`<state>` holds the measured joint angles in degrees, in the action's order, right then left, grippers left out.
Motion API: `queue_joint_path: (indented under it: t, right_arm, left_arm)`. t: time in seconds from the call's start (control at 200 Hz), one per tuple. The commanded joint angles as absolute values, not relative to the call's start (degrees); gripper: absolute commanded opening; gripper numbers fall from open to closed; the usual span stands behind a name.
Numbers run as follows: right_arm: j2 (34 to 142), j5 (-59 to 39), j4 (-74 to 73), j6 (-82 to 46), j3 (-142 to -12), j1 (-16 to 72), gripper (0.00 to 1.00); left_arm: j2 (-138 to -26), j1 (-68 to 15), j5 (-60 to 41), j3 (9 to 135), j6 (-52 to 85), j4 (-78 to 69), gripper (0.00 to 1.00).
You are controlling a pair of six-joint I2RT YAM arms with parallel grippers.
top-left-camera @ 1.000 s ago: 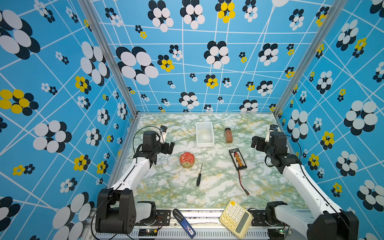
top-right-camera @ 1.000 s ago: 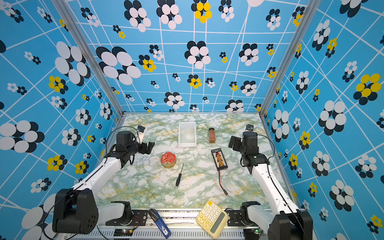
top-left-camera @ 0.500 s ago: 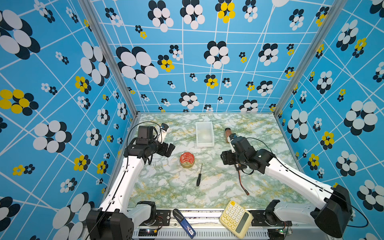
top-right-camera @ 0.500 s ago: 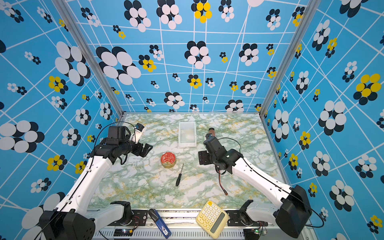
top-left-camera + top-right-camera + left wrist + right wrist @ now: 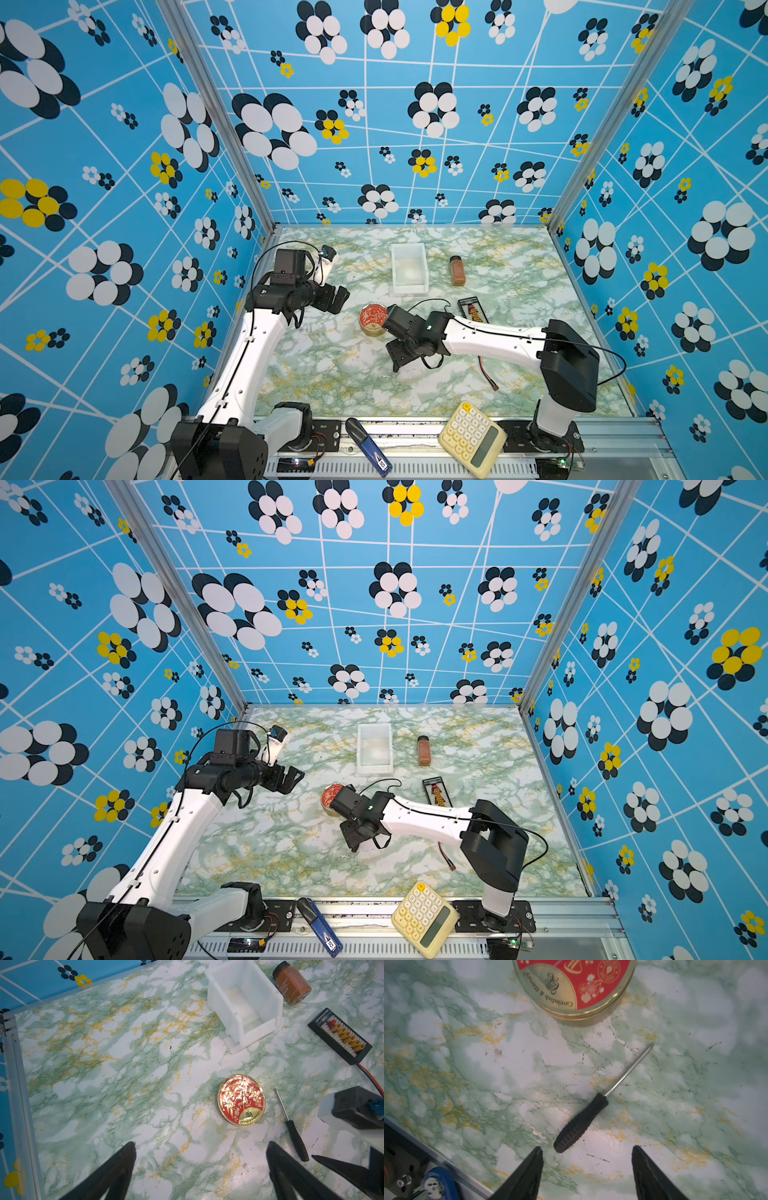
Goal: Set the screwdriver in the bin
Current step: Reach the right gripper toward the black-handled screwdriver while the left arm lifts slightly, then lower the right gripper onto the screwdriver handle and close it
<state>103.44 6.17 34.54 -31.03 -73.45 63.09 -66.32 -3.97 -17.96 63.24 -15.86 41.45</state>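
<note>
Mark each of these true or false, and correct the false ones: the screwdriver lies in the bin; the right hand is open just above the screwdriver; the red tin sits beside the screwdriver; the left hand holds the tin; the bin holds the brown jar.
1. The screwdriver lies in the bin. False: it lies flat on the table; the bin is empty.
2. The right hand is open just above the screwdriver. True.
3. The red tin sits beside the screwdriver. True.
4. The left hand holds the tin. False: it is open and empty.
5. The bin holds the brown jar. False: the jar lies beside the bin.
</note>
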Motion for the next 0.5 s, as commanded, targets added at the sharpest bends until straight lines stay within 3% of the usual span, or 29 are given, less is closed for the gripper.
queue_joint_path:
  t: [0.0, 0.185, 0.495]
  right_arm:
    - [105.2, 5.4, 38.0, -33.1, -75.7, 63.0, 0.68]
    - [107.9, 5.5, 37.5, -35.4, -75.7, 63.0, 0.61]
    - [110.4, 5.6, 37.4, -35.6, -76.3, 63.0, 0.59]
  left_arm:
    - [-66.1, -4.5, -17.2, 63.6, -15.4, 42.4, 0.99]
    - [-65.3, -4.5, -17.2, 62.2, -15.3, 41.2, 0.99]
    - [-65.0, -4.6, -16.6, 62.1, -15.7, 41.2, 0.99]
